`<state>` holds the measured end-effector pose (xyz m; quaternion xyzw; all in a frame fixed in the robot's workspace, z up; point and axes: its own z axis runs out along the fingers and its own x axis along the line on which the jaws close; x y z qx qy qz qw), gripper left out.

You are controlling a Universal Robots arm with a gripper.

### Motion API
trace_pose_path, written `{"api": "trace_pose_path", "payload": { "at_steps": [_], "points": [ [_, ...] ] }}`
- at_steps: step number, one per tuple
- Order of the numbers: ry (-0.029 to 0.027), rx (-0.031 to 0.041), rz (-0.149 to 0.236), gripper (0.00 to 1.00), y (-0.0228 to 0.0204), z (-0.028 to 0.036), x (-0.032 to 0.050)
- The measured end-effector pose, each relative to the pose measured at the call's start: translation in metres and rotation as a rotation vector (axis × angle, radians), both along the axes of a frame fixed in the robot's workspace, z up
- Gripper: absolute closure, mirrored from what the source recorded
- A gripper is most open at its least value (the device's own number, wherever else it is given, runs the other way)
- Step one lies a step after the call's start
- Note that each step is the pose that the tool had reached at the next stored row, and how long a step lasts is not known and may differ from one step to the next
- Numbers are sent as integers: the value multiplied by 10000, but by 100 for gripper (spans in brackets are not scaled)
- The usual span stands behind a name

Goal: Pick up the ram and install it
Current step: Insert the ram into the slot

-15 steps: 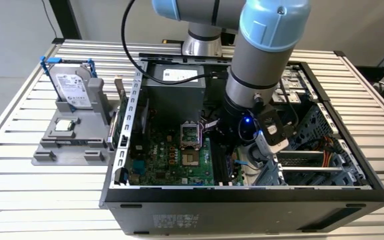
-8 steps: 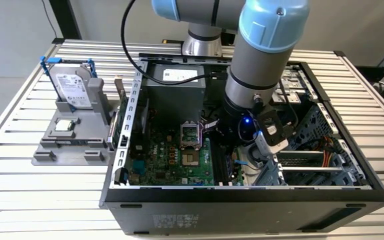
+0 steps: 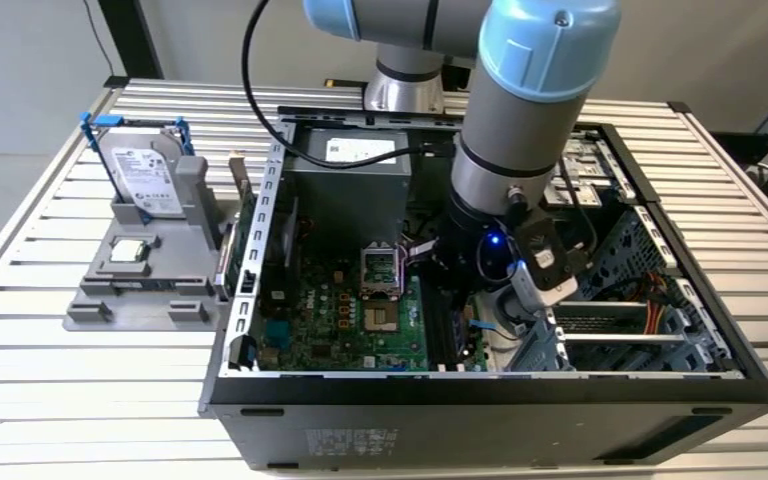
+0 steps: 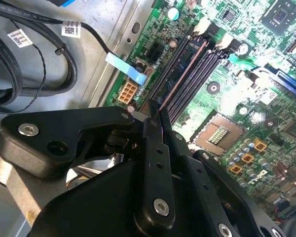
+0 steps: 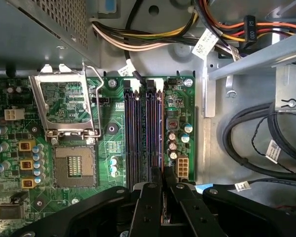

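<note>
The ram (image 4: 185, 69) is a thin dark stick with a copper-coloured edge. It stands on edge in the outermost of the motherboard's memory slots (image 5: 143, 133), the one nearest the white power connector (image 5: 181, 168). In the first wrist view the ram (image 5: 161, 138) shows as a narrow line running away from the fingertips. My gripper (image 4: 156, 111) (image 5: 163, 177) is shut on the near end of the ram, its black fingers pressed flat against both sides. In the exterior view the arm (image 3: 518, 130) reaches down into the open computer case (image 3: 491, 385).
An empty processor socket (image 5: 74, 163) with its raised metal frame (image 5: 64, 106) lies beside the slots. Black cables (image 5: 256, 143) loop on the case floor beyond the board's edge. At the exterior view's left, a grey stand (image 3: 131, 290) holds a hard drive (image 3: 144, 180) and a small processor chip (image 3: 128, 250).
</note>
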<state>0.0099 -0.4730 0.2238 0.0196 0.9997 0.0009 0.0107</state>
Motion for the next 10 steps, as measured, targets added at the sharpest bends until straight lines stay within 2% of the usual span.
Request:
{"api": "trace_pose_path", "payload": {
  "at_steps": [3, 7, 10],
  "points": [
    [-2, -27, 0, 100, 1, 19, 0],
    [1, -215, 0, 100, 0, 21, 0],
    [0, -232, 0, 100, 11, 13, 0]
  ]
}}
